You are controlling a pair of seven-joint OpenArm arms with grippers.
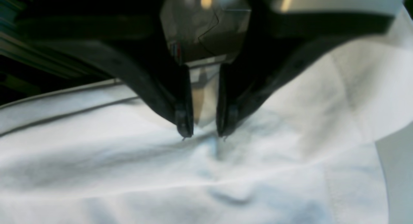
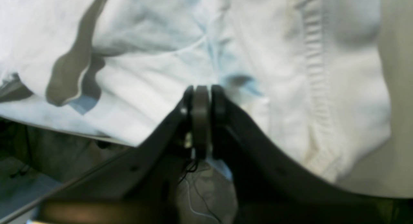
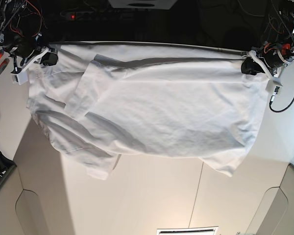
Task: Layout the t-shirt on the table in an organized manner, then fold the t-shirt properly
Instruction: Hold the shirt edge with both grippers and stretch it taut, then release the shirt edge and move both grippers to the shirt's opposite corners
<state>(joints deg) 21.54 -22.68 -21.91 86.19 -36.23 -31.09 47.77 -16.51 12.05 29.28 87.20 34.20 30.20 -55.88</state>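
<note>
Robotics lab: loose cables (image 3: 283, 105), bare worktable (image 3: 152, 196).

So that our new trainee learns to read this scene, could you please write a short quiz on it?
1. True or false: the t-shirt is already folded into a neat square.
2. The fingers of the left gripper are: A) apart, tips just above the cloth; B) clamped shut on a sleeve; C) out of every view.
3. Fill in: in the base view, the shirt lies spread along the ____ edge of the table.

Key: 1 false, it lies spread out and wrinkled; 2 A; 3 far.
</note>
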